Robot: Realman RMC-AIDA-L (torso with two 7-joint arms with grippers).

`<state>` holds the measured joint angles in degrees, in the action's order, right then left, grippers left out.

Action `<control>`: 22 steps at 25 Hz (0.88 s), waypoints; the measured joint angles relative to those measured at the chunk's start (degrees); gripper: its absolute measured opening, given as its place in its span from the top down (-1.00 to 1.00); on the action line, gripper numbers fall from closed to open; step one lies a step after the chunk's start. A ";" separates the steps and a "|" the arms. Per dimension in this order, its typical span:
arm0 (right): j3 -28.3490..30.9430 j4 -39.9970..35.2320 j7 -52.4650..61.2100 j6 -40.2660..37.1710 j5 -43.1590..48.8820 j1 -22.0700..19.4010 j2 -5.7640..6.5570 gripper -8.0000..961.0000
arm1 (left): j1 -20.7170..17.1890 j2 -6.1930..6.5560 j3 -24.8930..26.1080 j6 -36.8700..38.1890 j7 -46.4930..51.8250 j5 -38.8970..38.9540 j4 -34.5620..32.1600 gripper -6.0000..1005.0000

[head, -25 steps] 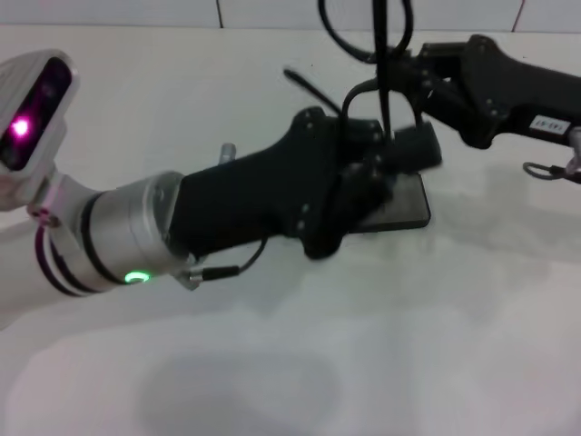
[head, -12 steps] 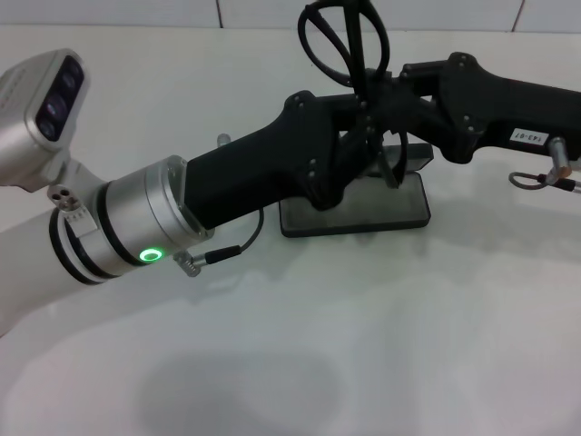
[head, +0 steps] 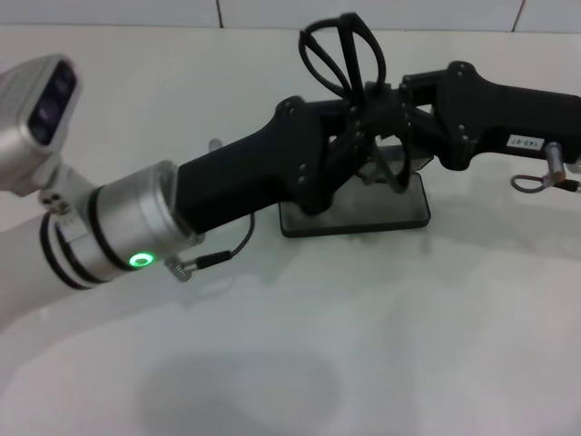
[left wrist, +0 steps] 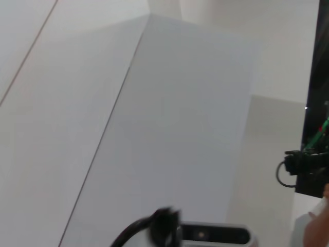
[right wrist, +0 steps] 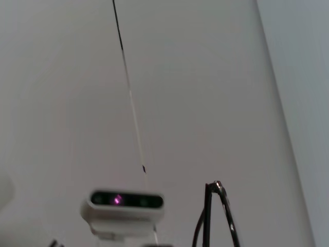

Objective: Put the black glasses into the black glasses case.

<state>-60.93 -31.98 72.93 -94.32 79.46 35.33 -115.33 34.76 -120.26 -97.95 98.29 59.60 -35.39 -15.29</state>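
Head view: both arms meet above the black glasses case (head: 363, 211), which lies open and flat on the white counter (head: 363, 345) with its grey lining up. The black glasses (head: 340, 50) are lifted clear of the case, lenses uppermost, the temple arms running down into the spot where the two claws come together. The left claw (head: 349, 150) reaches in from the left and the right claw (head: 399, 118) from the right – they overlap so closely that I cannot tell which one grips the frame, nor whether either is open or closed. The right wrist view catches the edge of a lens rim (right wrist: 216, 216) against a pale wall; the left wrist view shows part of the glasses frame at its bottom edge
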 joint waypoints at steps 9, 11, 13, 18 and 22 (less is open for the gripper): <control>-1.14 -21.67 8.53 2.47 18.23 -6.46 -0.14 0.84 | -5.87 5.27 0.44 9.21 1.25 -1.66 -0.41 0.96; -3.91 -31.37 13.32 3.32 24.44 -8.40 -0.60 0.84 | -8.41 7.21 1.25 10.28 1.25 -1.12 -0.23 0.96; -7.81 -38.87 17.35 4.10 28.27 -8.86 -0.49 0.84 | -9.79 7.70 2.73 10.38 1.25 -0.98 -0.23 0.96; -15.81 -50.76 26.40 5.51 42.31 -4.91 -0.49 0.84 | -11.30 7.57 5.60 10.21 0.74 -1.71 -0.07 0.96; -20.71 -48.48 29.06 8.51 49.18 0.76 -0.54 0.84 | -10.96 6.82 5.71 9.45 -0.08 -2.86 0.08 0.96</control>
<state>-81.64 -80.46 101.99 -85.80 128.64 36.09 -115.88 23.79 -113.44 -92.24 107.73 59.52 -38.25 -15.22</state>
